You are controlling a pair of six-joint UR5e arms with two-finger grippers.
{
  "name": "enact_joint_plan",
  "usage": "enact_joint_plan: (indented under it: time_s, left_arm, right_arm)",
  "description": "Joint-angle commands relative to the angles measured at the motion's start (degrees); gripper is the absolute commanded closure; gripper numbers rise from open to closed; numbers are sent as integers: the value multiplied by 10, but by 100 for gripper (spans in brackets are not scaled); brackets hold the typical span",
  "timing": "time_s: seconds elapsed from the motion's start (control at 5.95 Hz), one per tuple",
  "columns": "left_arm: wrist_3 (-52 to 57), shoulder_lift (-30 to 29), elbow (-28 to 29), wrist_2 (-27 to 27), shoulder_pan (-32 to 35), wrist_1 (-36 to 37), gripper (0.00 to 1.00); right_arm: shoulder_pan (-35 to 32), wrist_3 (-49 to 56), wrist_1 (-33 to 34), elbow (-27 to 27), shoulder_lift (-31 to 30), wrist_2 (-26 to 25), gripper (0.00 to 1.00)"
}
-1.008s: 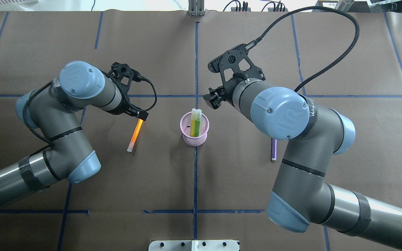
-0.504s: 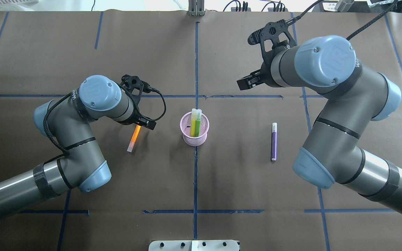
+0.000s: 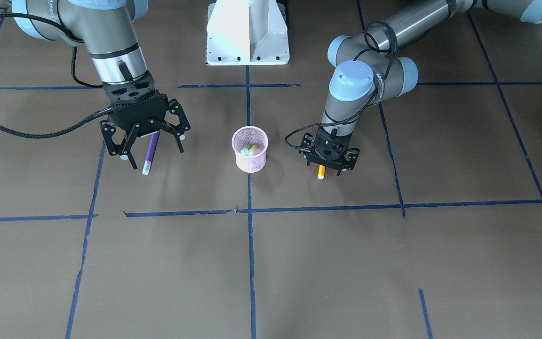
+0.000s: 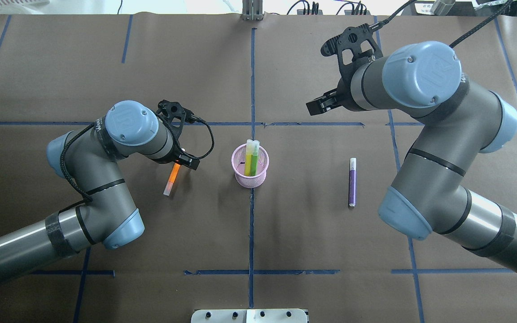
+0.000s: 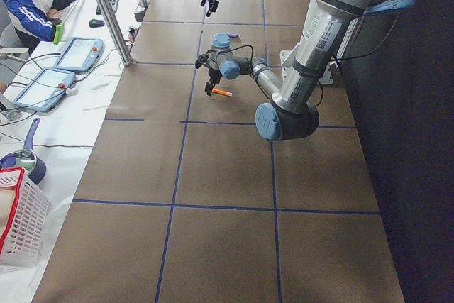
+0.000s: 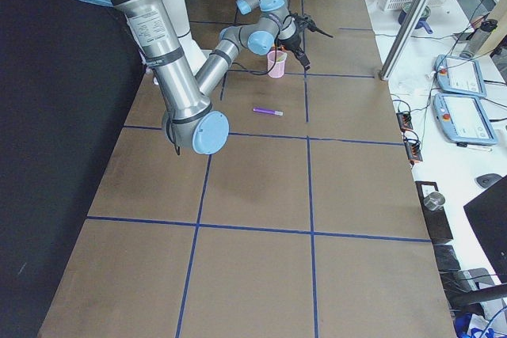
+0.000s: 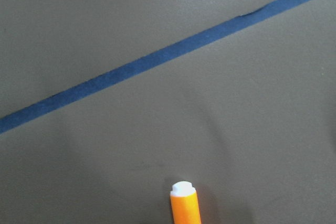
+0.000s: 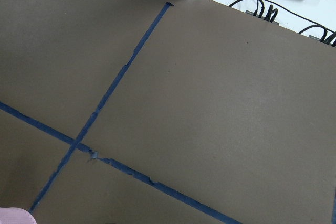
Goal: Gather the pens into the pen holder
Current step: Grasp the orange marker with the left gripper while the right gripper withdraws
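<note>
The pink mesh pen holder [image 4: 250,172] stands at the table's middle with two pens, light green and yellow-green [image 4: 251,157], upright in it. The orange pen [image 4: 173,177] lies on the table left of it. My left gripper [image 3: 330,165] is low over the orange pen's far end, fingers open on either side of it. The left wrist view shows only the pen's pale-tipped end [image 7: 184,205]. The purple pen [image 4: 352,181] lies right of the holder. My right gripper [image 3: 145,141] is open and empty, raised above the table near the purple pen [image 3: 150,151].
Blue tape lines [image 4: 251,224] cross the brown table cover. The white robot base [image 3: 247,42] is at the robot's side. In the exterior left view an operator [image 5: 32,1] sits at a side bench with tablets, and a white basket [image 5: 18,225] stands nearby.
My right arm swung away from the pen holder to the far right, uncovering the purple pen. My left gripper moved nearer along the orange pen. Little moved in the last half second.
</note>
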State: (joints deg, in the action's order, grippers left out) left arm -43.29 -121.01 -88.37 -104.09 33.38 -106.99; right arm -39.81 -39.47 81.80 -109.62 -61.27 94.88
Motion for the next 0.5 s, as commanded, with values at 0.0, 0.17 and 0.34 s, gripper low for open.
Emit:
enact_joint_plan:
  time_s: [0.0, 0.17, 0.34]
  left_arm:
    - [-3, 0, 0, -1, 0, -2, 49]
    - [-6, 0, 0, -1, 0, -2, 82]
    - [-20, 0, -4, 0, 0, -2, 97]
  right_arm:
    - [0, 0, -2, -1, 0, 1, 0]
    - [0, 0, -2, -2, 0, 1, 0]
    - [1, -1, -2, -2, 0, 1, 0]
